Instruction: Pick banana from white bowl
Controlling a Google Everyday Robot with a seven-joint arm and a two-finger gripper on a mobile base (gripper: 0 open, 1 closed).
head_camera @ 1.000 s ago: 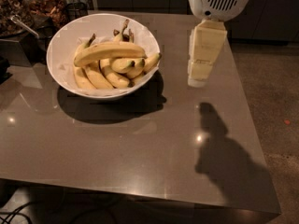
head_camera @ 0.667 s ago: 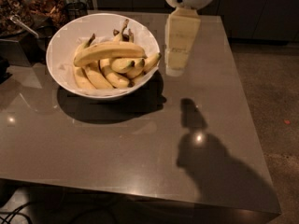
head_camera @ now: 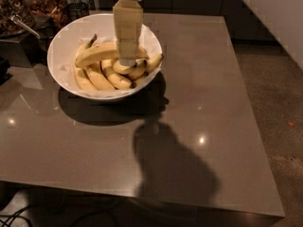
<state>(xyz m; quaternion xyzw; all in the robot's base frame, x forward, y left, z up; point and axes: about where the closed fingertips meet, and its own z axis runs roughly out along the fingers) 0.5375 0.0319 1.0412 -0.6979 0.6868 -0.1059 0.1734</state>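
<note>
Camera view: gripper (head_camera: 127, 59), state unclear, over white bowl (head_camera: 65, 38) w/ banana (head_camera: 94, 55) partly behind it.

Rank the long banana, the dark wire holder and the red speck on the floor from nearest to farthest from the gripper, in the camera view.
The gripper hangs over the white bowl.
1. long banana: in the bowl, at the gripper's tip.
2. dark wire holder: behind the bowl, back left.
3. red speck: on the floor, far right.

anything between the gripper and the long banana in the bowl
Nothing, in the camera view: the gripper hangs over the white bowl, its tip overlapping the right part of the banana. Contact cannot be told.
</note>
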